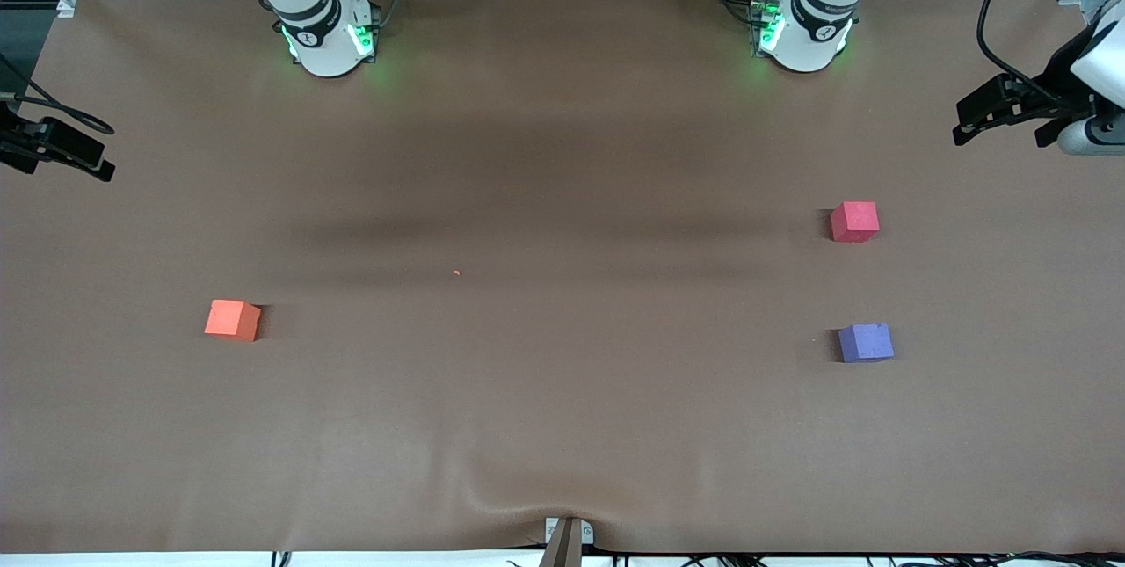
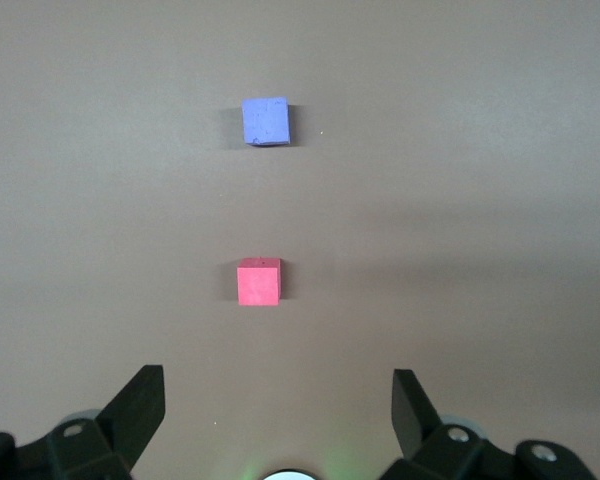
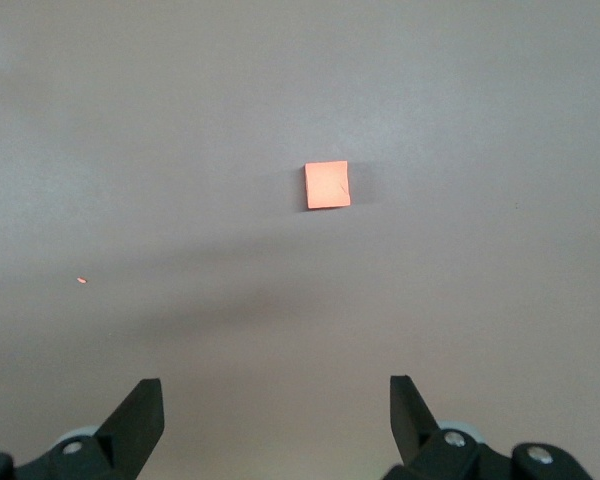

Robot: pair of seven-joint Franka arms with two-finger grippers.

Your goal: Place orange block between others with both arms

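Observation:
The orange block (image 1: 233, 319) (image 3: 327, 185) lies alone on the brown table toward the right arm's end. The pinkish-red cube (image 1: 854, 221) (image 2: 258, 281) and the purple-blue cube (image 1: 866, 343) (image 2: 266, 121) lie toward the left arm's end, with a gap between them; the purple-blue one is nearer the front camera. My right gripper (image 1: 88, 161) (image 3: 277, 392) hangs open high over the table's edge at its own end, nothing between its fingers. My left gripper (image 1: 1002, 120) (image 2: 278, 385) hangs open and empty high over the other edge.
The two arm bases (image 1: 330, 39) (image 1: 802, 35) glow green along the table's back edge. A tiny orange crumb (image 1: 457, 272) (image 3: 82, 281) lies near the middle. The brown cover (image 1: 562, 154) wrinkles around a metal bracket (image 1: 568, 535) at the front edge.

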